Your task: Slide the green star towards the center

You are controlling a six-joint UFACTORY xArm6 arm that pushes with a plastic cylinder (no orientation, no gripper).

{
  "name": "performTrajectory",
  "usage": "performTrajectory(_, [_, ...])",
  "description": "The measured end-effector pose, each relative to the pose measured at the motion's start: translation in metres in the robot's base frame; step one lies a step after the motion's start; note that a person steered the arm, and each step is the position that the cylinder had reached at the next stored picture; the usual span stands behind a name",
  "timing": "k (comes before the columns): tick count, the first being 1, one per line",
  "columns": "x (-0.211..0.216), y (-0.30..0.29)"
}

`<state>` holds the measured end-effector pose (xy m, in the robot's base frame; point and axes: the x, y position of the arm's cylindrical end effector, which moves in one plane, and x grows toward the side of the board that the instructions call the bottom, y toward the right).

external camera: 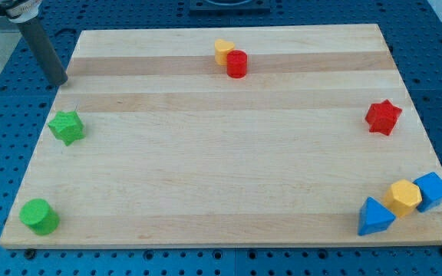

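Observation:
The green star (67,127) lies near the board's left edge, about halfway up the view. My tip (60,81) is at the view's upper left, just off the board's left edge, above the star and apart from it. The rod rises from the tip to the view's top left corner.
A green cylinder (38,216) sits at the bottom left. A yellow block (222,50) touches a red cylinder (237,64) at the top middle. A red star (383,116) is at the right. A blue triangular block (374,217), a yellow block (404,198) and a blue block (433,190) cluster at the bottom right. The wooden board (229,169) lies on a blue perforated table.

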<state>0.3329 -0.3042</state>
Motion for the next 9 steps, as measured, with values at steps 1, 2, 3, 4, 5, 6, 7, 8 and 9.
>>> performTrajectory(1, [0.0,0.0])
performTrajectory(2, [0.023,0.0])
performTrajectory(3, [0.045,-0.001])
performTrajectory(4, [0.044,-0.001])
performTrajectory(5, [0.091,0.0])
performTrajectory(6, [0.11,-0.001])
performTrajectory(7, [0.11,0.001])
performTrajectory(8, [0.11,0.022])
performTrajectory(9, [0.12,0.058])
